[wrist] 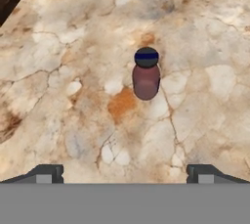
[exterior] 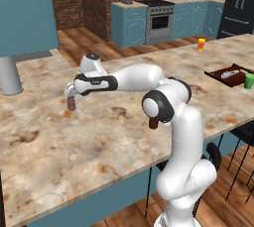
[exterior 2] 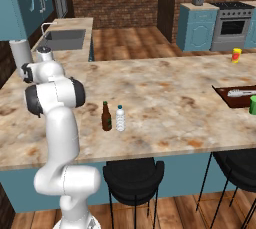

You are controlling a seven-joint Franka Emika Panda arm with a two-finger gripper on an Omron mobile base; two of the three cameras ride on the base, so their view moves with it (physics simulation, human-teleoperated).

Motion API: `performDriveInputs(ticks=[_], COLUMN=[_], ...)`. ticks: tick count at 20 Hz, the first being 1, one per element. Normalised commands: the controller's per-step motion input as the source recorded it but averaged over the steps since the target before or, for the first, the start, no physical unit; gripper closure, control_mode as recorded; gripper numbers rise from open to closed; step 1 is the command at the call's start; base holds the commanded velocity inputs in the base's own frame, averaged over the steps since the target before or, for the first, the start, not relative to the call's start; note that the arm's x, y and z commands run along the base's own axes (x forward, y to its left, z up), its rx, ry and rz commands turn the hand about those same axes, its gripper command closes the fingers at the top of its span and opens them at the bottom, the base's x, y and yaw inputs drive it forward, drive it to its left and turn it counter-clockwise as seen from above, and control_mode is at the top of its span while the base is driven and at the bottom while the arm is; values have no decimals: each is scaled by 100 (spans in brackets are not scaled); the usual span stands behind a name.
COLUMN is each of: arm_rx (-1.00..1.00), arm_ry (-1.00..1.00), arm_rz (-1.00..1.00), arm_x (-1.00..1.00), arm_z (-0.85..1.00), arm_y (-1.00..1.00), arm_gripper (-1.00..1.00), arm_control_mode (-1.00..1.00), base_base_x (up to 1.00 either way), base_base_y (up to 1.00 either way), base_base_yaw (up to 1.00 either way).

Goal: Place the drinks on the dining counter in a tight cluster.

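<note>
The short maroon can (exterior: 71,104) stands upright on the beige marbled dining counter (exterior: 114,141), towards its left part. My gripper (exterior: 69,92) hangs just above the can, apart from it. In the hand view the can (wrist: 146,74) sits ahead of my open gripper (wrist: 125,176), slightly right of centre, with nothing between the fingertips (wrist: 46,174). The brown glass bottle (exterior 2: 106,116) and the clear water bottle (exterior 2: 120,118) stand side by side near the counter's front edge. In the left base view my elbow hides most of the brown bottle (exterior: 153,123).
A dark tray (exterior: 225,75) with a green cup (exterior: 249,80) lies at the counter's right end. A yellow-and-red container (exterior: 201,44) stands at the far edge. A grey cylinder (exterior: 9,75) rises at the far left. Black stools (exterior 2: 134,175) stand under the counter's front.
</note>
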Motion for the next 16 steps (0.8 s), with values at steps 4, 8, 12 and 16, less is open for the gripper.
performDriveInputs(ticks=[4,8,12,16], arm_rx=[0,0,-2,-3], arm_ry=[-3,0,0,0], arm_rz=[-1,-3,-6,-12], arm_x=[0,2,11,25], arm_z=[-1,0,-3,-13], arm_y=[1,5,3,2], arm_gripper=[-100,-100,-100,-100], arm_control_mode=[-100,-100,-100,-100], base_base_x=[0,0,0,0], base_base_y=[0,0,0,0], base_base_yaw=[0,0,0,0])
